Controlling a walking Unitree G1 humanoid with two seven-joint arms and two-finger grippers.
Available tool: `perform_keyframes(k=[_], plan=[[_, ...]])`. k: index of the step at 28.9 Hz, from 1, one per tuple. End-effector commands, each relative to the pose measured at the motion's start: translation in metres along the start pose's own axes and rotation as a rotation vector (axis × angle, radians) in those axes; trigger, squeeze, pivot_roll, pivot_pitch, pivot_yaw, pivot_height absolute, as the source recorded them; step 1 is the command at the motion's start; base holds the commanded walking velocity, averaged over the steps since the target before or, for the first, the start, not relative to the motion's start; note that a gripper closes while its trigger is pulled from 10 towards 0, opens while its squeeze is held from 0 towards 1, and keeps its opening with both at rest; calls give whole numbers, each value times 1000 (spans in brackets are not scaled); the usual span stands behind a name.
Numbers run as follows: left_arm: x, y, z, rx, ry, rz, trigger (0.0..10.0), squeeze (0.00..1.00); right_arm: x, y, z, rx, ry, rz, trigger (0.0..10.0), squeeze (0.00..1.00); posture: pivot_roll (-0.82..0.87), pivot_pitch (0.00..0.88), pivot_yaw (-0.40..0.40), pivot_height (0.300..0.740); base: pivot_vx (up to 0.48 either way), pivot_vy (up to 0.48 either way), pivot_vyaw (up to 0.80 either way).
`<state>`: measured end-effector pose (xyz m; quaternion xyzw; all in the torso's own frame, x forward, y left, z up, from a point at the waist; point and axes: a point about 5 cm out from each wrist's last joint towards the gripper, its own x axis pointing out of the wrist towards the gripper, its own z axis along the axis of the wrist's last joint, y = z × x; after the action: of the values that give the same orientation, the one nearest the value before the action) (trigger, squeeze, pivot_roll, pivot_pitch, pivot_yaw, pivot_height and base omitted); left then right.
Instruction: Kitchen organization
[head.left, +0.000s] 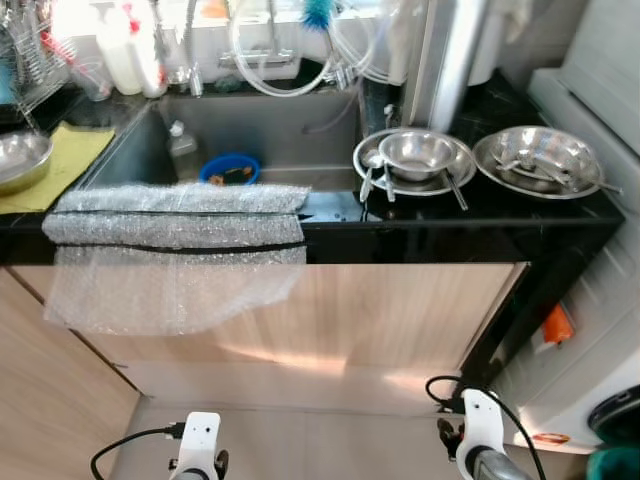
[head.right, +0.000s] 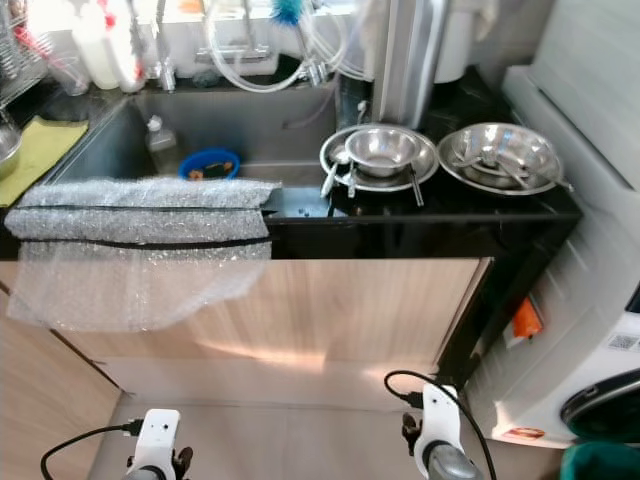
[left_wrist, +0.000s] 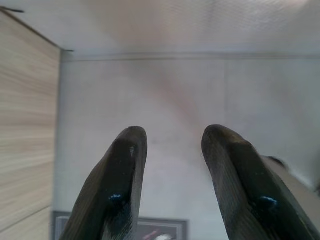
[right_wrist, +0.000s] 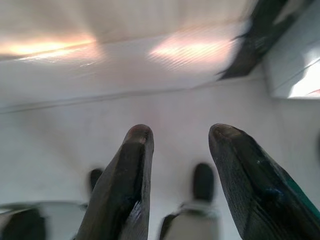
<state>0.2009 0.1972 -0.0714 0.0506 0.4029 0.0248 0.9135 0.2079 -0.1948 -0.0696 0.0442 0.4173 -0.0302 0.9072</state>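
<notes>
- At the left edge of the black glossy surface (head.left: 470, 232), a round steel bowl (head.left: 18, 160) sits on a flat yellow-green cloth (head.left: 62, 160), with a wire dish rack (head.left: 30, 60) behind it at the back left corner.
- A sheet of clear bubble wrap (head.left: 175, 255) is draped over the front edge of the surface, its dimpled film hanging down over the pale wood-grain cabinet front (head.left: 400, 310).
- Behind the wrap lies the grey steel sink (head.left: 280, 125). A small blue round dish (head.left: 230, 168) and a clear plastic bottle (head.left: 182, 148) stand inside it.
- White plastic bottles (head.left: 128, 50) and looped clear hoses (head.left: 270, 60) line the back edge behind the sink.
- Right of the sink, a shallow steel plate (head.left: 380, 150) carries a smaller polished steel bowl (head.left: 417, 152) and spoons (head.left: 368, 175).
- At the right end of the surface, a second wide steel plate (head.left: 535, 160) holds more cutlery.
- The left pincer (left_wrist: 172, 150) hangs low over the pale floor (left_wrist: 175, 100), its two rounded black fingers parted with a clear gap and nothing between them.
- The right pincer (right_wrist: 180, 145) also hangs low over the floor, its fingers likewise spread apart and empty.
</notes>
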Motion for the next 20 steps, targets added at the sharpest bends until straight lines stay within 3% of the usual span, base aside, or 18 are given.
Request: perform_keyframes(k=[1, 13, 20], plan=[[0, -3, -3, -14, 14, -3, 10000, 0, 0, -4, 0, 1, 6, -13, 10000, 0, 35, 77, 76, 740, 0, 401, 0], [-1, -2, -3, -9, 13, 0, 10000, 0, 0, -4, 0, 8, 6, -10, 10000, 0, 36, 79, 78, 740, 0, 405, 0], [0, -3, 1, 0, 2, 5, 10000, 0, 0, -4, -1, 9, 5, -9, 10000, 0, 36, 81, 79, 740, 0, 117, -164]])
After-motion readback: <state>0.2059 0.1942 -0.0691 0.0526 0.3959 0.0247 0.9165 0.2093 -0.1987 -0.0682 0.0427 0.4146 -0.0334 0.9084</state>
